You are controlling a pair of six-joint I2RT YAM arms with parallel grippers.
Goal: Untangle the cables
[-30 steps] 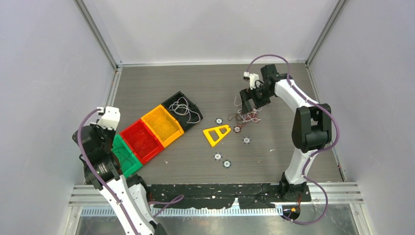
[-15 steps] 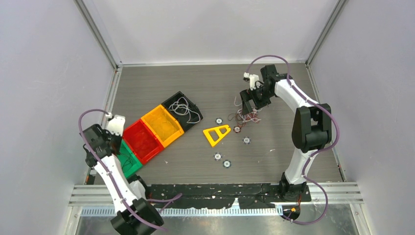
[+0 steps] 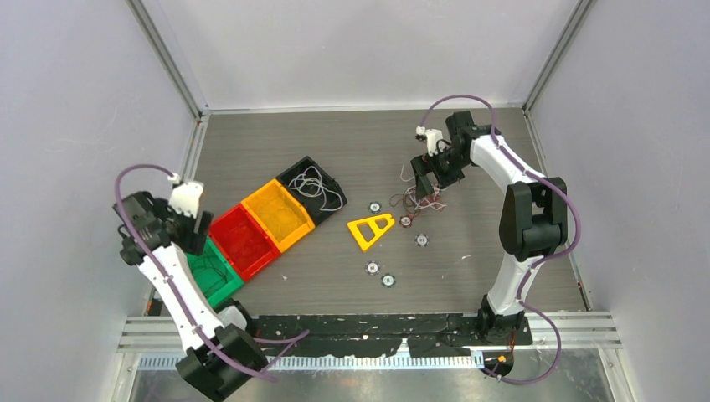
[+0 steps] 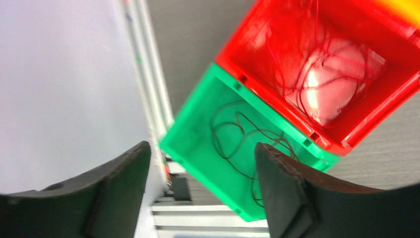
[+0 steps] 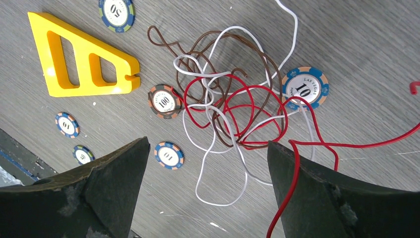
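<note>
Your left hand (image 4: 202,151) hangs over the green bin (image 4: 190,141), jaws parted, empty; your right hand (image 5: 206,148) hovers wide open above the tangled cables (image 5: 229,105).

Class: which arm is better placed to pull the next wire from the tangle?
Right. Its open tool hovers directly over the tangle; the left tool is far off, over the green bin.

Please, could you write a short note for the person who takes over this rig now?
Left gripper: open, empty, above the green bin.
Right gripper: open, empty, above the tangle on the table.
Done: a dark cable lies in the green bin, red cables in the red bin, white cables in the black bin.
To do: the tangle holds red, white and brown strands to separate.
</note>
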